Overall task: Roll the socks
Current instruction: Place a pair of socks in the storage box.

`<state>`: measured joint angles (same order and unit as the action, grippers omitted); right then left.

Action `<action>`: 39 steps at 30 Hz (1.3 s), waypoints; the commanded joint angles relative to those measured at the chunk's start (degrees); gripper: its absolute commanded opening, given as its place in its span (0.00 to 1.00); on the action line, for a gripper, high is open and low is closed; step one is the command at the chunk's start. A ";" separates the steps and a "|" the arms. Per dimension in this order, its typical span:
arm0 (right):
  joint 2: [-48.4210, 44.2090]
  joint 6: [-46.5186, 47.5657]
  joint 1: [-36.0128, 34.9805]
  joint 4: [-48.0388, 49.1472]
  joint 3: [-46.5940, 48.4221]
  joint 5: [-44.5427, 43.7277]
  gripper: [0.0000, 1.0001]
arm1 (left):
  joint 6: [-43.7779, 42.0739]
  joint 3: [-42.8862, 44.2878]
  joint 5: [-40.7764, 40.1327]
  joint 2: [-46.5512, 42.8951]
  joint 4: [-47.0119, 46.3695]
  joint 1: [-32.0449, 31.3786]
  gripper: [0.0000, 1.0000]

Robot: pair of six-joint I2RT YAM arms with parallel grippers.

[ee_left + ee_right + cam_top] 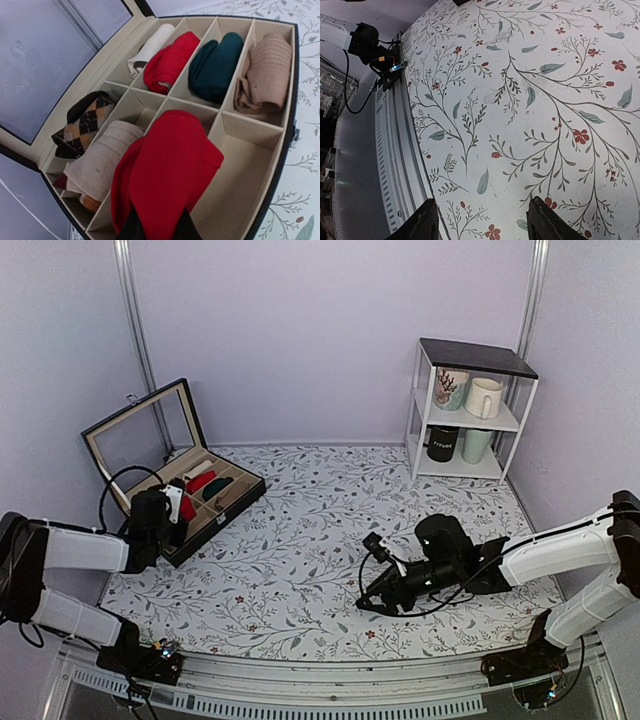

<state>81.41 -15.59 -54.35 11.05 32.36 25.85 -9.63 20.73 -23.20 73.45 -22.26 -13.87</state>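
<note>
Left fingers [131, 230]: mine, nearly shut on the socks [167, 170], pinching the roll's near end
Socks: compact red roll, lower centre of the left wrist view, over a compartment of the box [295, 75], beside the ribbed beige roll [97, 160]; seated or not, I cannot tell
Right fingers [422, 222]: spread apart, empty, above the surface [530, 100]
Risk: released before it sits between the dividers, the roll may, I judge, spring loose or lodge on a divider
</note>
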 commanded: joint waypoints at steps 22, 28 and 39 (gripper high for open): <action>0.79 0.56 0.14 -3.58 2.45 0.98 0.61 | -0.62 4.50 9.32 9.32 6.40 -0.07 0.00; 0.89 0.98 0.17 -4.49 2.95 0.85 0.62 | 0.34 4.40 11.83 8.25 8.06 -0.03 0.00; 2.59 1.31 0.16 -5.70 4.80 1.92 0.61 | 2.84 2.95 13.71 4.82 10.76 -0.01 0.00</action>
<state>82.72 -15.18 -54.35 6.63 35.05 26.57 -8.47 25.39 -13.17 79.94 -17.04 -14.02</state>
